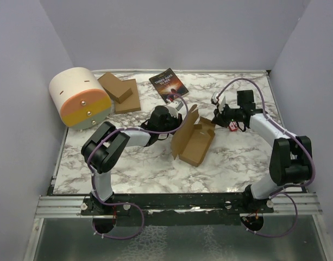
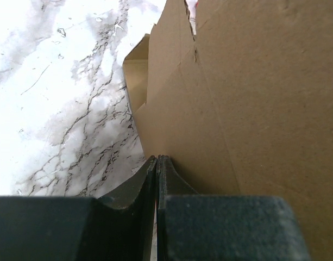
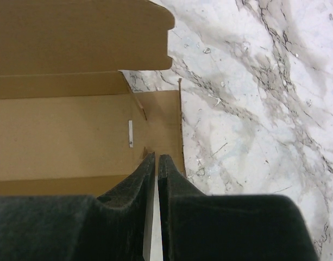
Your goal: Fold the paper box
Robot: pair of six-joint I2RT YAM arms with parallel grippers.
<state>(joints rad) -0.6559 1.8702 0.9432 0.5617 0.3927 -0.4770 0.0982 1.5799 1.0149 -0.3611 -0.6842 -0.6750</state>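
Between closed left hand (image 2: 157,159) and closed right hand (image 3: 156,156), paper box (image 1: 194,142), half-folded

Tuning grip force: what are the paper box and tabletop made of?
The paper box looks like thin matte brown cardboard: raw die-cut edges, pressed creases. The tabletop has a white marble look with grey veins and some sheen; real stone or printed laminate, can't tell.

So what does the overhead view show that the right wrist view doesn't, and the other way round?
Only overhead: the book, the stack of cardboard pieces, a cream and orange drum, and the left gripper at the raised flap of the box. Only right wrist: the right gripper seen close, closed at a corner flap. Both: the box and the marble table.
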